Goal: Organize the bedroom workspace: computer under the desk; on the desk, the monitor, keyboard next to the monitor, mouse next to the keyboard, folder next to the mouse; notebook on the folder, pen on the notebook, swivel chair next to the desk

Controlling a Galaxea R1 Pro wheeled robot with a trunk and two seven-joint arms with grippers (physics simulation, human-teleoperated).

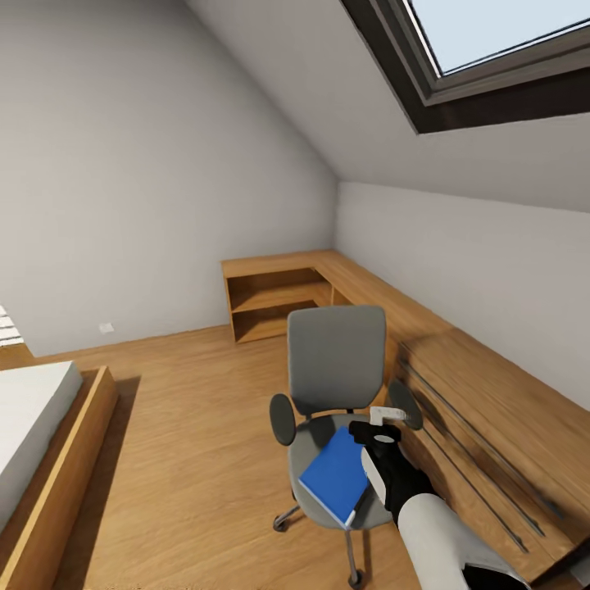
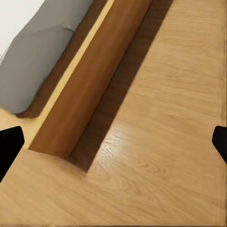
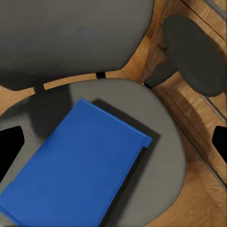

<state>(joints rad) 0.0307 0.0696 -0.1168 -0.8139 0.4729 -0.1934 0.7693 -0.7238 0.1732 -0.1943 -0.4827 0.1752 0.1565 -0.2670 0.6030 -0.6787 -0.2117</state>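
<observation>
Folder [image 1: 334,485] sits flat on the chair [image 1: 337,360] seat, blue cover up, one corner poking toward the front edge of the seat. Right hand [image 1: 378,429] hovers just above it, over the side of the seat near the right armrest, and in the right wrist view its fingers [image 3: 10,150] are spread wide with the folder [image 3: 75,170] lying between them, not touching. Chair is parked right beside the long wooden unit [image 1: 459,393] along the sloped wall. Left hand [image 2: 113,142] is apart too, fingertips [image 2: 9,146] at both edges of its view, pointing down at bare plank floor [image 2: 165,94] next to the bed frame [image 2: 90,75].
</observation>
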